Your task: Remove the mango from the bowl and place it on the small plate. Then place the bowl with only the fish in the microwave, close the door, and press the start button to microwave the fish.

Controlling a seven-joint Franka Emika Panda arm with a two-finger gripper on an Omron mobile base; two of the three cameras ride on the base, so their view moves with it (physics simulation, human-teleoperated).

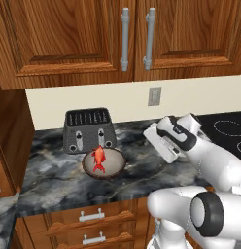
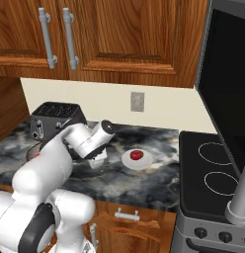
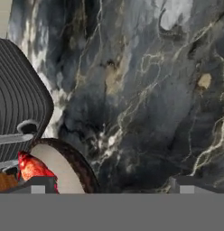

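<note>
Leftmost on the dark marbled worktop (image 1: pixel 54 170) sits the toaster (image 1: pixel 88 129), grey with black slots, back near the wall. Just in front of it, close to or touching it, sits the bowl (image 1: pixel 115 163), dark brown outside and pale inside, with the fish (image 1: pixel 98 158) lying in it, bright orange-red, tail toward the front edge. Nothing else sits in the bowl with the fish. In the hand view the bowl's rim (image 3: pixel 71 164) and a bit of the fish (image 3: pixel 32 167) show at lower left, next to the ribbed toaster side (image 3: pixel 16 103).

Next to the right, the end effector (image 1: pixel 163 146) hangs above bare worktop between the bowl and the plate, pointing down, well clear of both. Its jaws stand wide apart and grip nothing; in the hand view the two tips sit far apart at the bottom edge the left by the fish and the bowl's rim, the right over plain marble.

Further right, the small plate (image 2: pixel 144 163) rests flat on the worktop, white, with the mango (image 2: pixel 137 155) on its middle, dark red and round. A wall outlet (image 2: pixel 137 101) sits on the cream wall behind it. Wooden cabinet doors (image 2: pixel 119 34) with grey bar handles hang above.

Right again, a black stovetop (image 2: pixel 213 173) adjoins the worktop. At far right the door (image 2: pixel 228 84), dark glass in a grey frame, stands swung open, its grey handle bar (image 2: pixel 240 197) low near the corner.
</note>
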